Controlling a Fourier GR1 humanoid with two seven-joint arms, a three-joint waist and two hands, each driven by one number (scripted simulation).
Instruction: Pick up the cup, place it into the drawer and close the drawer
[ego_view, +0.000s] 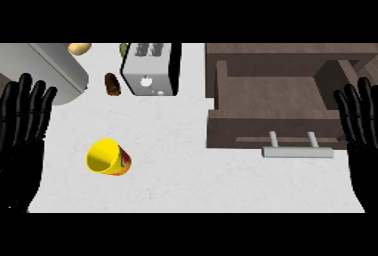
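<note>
Left hand (26, 122): fingers straight, spread, holding nothing, resting at the left edge. Right hand (359, 120): same, at the right edge by the drawer (269, 117), which stands open. Cup (109, 157): yellow, tipped on the counter (192, 185), well apart from both hands. Pick-up not yet begun; best approached from the side, fingers wrapping the cup's wall.

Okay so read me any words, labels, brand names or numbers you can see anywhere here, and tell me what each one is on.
There is no text that can be read.
The yellow cup has a red and green patch on its side, too blurred to tell whether it holds letters.
The toaster shows a small dark mark on its front, not readable as a sign.
The drawer bears no markings.
</note>
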